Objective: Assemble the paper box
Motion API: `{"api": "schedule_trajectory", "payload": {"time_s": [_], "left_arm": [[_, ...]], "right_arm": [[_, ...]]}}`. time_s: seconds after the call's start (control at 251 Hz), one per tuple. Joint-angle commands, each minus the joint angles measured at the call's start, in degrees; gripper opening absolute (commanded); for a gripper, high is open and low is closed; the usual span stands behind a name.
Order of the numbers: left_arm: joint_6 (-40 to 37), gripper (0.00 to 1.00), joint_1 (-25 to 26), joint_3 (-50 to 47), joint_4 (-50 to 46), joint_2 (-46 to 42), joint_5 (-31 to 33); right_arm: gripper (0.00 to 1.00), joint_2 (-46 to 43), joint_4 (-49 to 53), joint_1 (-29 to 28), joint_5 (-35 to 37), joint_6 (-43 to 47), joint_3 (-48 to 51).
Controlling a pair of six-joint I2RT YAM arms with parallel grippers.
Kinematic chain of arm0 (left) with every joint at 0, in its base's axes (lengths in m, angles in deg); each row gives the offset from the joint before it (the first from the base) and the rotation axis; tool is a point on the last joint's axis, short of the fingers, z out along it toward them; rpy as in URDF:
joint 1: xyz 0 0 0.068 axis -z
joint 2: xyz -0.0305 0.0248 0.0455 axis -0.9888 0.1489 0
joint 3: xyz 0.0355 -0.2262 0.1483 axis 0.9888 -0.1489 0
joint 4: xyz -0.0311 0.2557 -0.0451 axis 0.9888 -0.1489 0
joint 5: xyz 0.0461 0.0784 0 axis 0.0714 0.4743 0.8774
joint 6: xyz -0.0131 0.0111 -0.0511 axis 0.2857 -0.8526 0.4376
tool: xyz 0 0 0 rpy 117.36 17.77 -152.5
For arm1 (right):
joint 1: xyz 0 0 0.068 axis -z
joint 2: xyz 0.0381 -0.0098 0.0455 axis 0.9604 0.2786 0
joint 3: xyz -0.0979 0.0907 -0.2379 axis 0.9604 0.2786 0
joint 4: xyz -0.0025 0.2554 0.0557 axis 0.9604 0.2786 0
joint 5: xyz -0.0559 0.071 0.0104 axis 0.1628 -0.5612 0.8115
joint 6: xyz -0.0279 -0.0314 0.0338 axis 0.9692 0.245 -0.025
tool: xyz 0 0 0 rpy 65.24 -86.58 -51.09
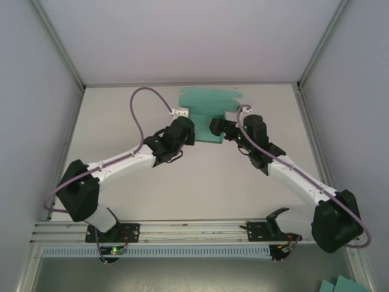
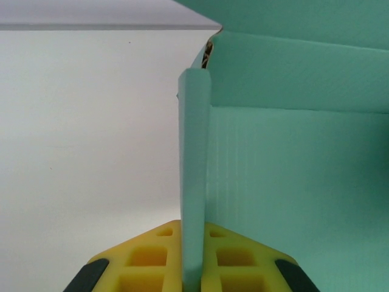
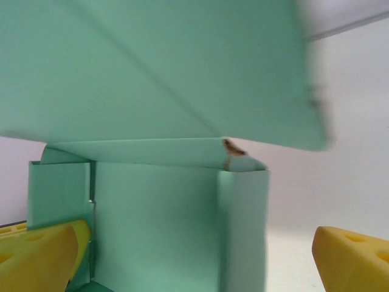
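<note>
The teal-green paper box (image 1: 206, 115) is held up partly folded above the back middle of the white table, its lid flaps spread toward the far wall. My left gripper (image 1: 192, 130) is at the box's left side. In the left wrist view its yellow fingers (image 2: 152, 255) are shut on an upright side wall (image 2: 194, 152) of the box. My right gripper (image 1: 222, 129) is at the box's right side and stands open (image 3: 194, 261). The box's folded end panel (image 3: 158, 225) and corner wall (image 3: 246, 231) sit between its yellow fingertips (image 3: 352, 255). A big flap hangs overhead.
Spare teal sheets (image 1: 341, 286) lie off the table at the bottom right. Grey enclosure walls close in the table's left, right and far sides. An aluminium rail (image 1: 182, 228) with both arm bases runs along the near edge.
</note>
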Motion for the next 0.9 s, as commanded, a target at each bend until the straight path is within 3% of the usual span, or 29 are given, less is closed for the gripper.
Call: {"api": "schedule_trajectory", "payload": {"time_s": [0.0, 0.192, 0.567, 0.726, 0.894], "left_arm": [[2.1, 0.00, -1.3, -1.6, -0.3, 0.8, -0.9], [4.4, 0.00, -3.8, -4.1, 0.9, 6.3, -5.9], [6.0, 0.00, -3.9, -3.9, -4.6, 15.8, -2.8], [5.3, 0.11, -3.9, -3.1, -7.4, 17.0, -3.7], [4.7, 0.39, -3.9, -3.1, -8.8, 13.9, -4.2]], "right_arm": [[0.98, -4.9, 4.1, 1.3, 4.2, -1.8, 3.0], [0.98, -12.5, 5.1, 2.2, 4.5, -3.1, 11.8], [0.98, -19.5, 9.8, 6.6, 5.1, -3.6, 17.7], [0.98, -18.4, 10.1, 7.6, 4.5, -2.8, 18.2], [0.98, -16.1, 9.1, 8.1, 2.3, -2.3, 17.7]]}}
